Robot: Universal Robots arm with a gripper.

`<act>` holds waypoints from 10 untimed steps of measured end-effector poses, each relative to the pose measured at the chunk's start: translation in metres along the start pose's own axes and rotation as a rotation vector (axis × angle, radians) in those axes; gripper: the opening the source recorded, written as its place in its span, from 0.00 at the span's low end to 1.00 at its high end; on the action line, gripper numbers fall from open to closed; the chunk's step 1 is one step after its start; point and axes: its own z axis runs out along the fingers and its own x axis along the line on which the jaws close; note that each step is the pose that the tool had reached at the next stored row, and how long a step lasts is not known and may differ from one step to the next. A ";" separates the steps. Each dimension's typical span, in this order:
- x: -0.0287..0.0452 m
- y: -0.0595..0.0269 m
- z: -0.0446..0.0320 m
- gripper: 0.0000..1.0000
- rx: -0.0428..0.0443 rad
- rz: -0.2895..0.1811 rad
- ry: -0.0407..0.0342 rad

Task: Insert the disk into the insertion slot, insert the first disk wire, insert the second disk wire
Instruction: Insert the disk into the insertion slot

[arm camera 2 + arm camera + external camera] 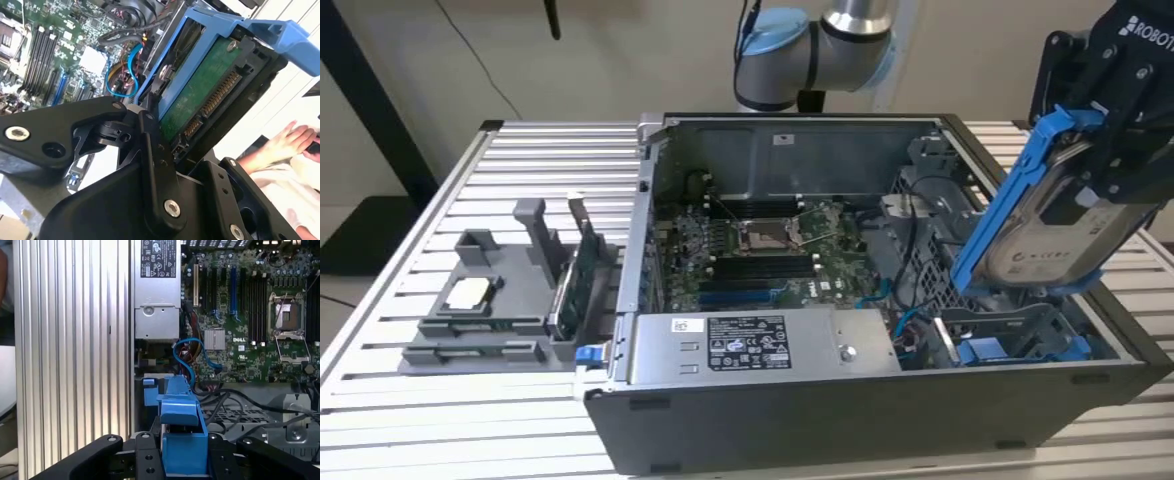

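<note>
Holding the disk (1051, 225) clamped across its thickness at the upper end, the gripper (1107, 150) hangs over the near corner of the computer case (854, 430) on the exterior view's right. The disk is tilted, with its lower end aimed down at the slot (1014, 335) and its upper end leaning up and away. The lower edge of its blue frame (260, 30) sits just above the slot's mouth; contact cannot be told. In the second wrist view the green underside faces the camera, with the connector row toward the gripper end. Judgement: the disk is not yet seated and the first step is under way. To do it well, square the frame's rails to the slot walls, match the tilt to the bay, and feed slowly along the slot's own line with no side load. With the grip high, a snag at the low end would likely lever the disk between the fingers. Just beside the slot, a blue cable (122, 94) and black wires (240, 396) loop toward the motherboard (767, 250) and must be kept out of the mouth. The power supply box (747, 345) flanks the slot, apart from the disk. A person's hand (290, 142) rests outside the case. Well apart on the slatted table (400, 420), a grey holder (480, 300) carries a green card (580, 275).
</note>
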 end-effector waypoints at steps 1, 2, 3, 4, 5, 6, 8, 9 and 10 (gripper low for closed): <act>0.0000 -0.0003 0.0008 0.33 0.0000 0.000 0.0001; 0.0000 -0.0004 0.0012 0.33 0.0000 0.000 0.0000; 0.0000 -0.0005 0.0012 0.33 0.0000 0.000 0.0002; 0.0000 -0.0005 0.0012 0.33 0.0000 0.000 0.0002; 0.0000 -0.0005 0.0013 0.33 0.0000 0.000 0.0002; 0.0000 -0.0005 0.0013 0.33 0.0000 0.000 0.0001; 0.0000 -0.0005 0.0014 0.33 0.0000 0.000 0.0002; 0.0000 -0.0005 0.0015 0.33 0.0000 0.000 0.0001; 0.0000 -0.0005 0.0020 0.33 0.0000 0.000 -0.0003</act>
